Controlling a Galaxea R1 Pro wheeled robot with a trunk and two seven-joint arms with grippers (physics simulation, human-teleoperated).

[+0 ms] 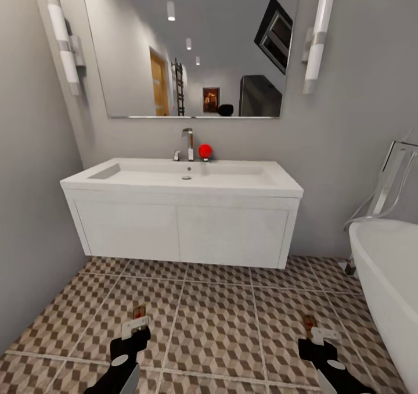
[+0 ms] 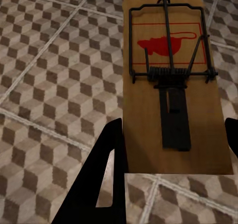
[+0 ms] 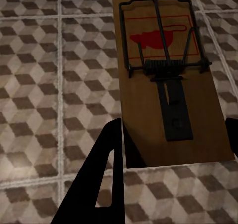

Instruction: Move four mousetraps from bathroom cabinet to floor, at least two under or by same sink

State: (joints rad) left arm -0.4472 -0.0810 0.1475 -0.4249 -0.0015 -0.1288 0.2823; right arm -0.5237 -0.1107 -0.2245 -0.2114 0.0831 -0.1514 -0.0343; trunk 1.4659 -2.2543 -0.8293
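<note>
In the head view both grippers hang low over the cube-patterned bathroom floor (image 1: pixel 215 318), in front of the white sink unit (image 1: pixel 180 231). My left gripper (image 1: pixel 134 327) is shut on a mousetrap (image 1: pixel 139 312) that sticks out past its fingers. My right gripper (image 1: pixel 322 336) holds a second mousetrap (image 1: pixel 309 323) the same way. The left wrist view shows the brown board (image 2: pixel 148 135) with its dark wire and red mouse print clamped in the left gripper (image 2: pixel 173 125). In the right wrist view the other trap (image 3: pixel 148 130) sits in the right gripper (image 3: pixel 172 125). The cabinet is in view.
A white bathtub (image 1: pixel 389 278) with a chrome fitting stands at the right. A grey wall (image 1: pixel 29 208) closes the left side. The sink basin (image 1: pixel 232 176) carries a tap and a red ball (image 1: pixel 205 150), under a mirror. Open space lies beneath the hanging unit.
</note>
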